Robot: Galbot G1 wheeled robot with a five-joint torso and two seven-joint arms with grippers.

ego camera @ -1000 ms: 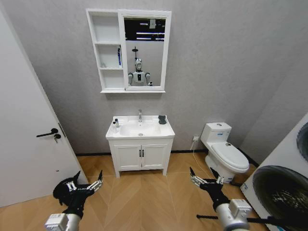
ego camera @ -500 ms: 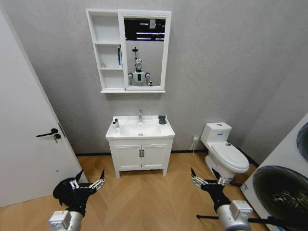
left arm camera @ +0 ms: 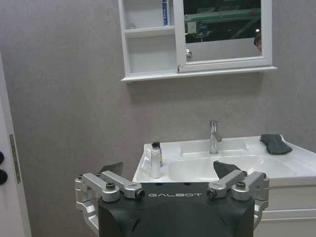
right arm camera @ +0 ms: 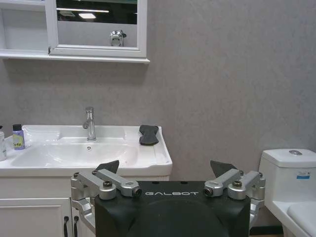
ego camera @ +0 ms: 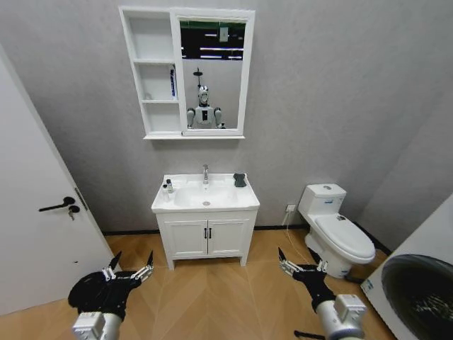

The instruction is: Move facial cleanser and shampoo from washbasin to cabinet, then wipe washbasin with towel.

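Approach is the step in hand: both bottles (ego camera: 168, 186) stand on the washbasin's (ego camera: 205, 198) far left rim, towel (ego camera: 240, 180) far right; left hand (ego camera: 129, 268) and right hand (ego camera: 302, 264) hang wide, so centre on the basin, squarely beneath the cabinet (ego camera: 152, 71)

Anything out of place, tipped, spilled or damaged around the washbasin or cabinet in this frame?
Nothing stands out. On the washbasin the bottles stand upright at its left edge and the towel lies at the back right. The cabinet hangs level. The left tool and right tool are open, low over the floor, short of the washbasin.
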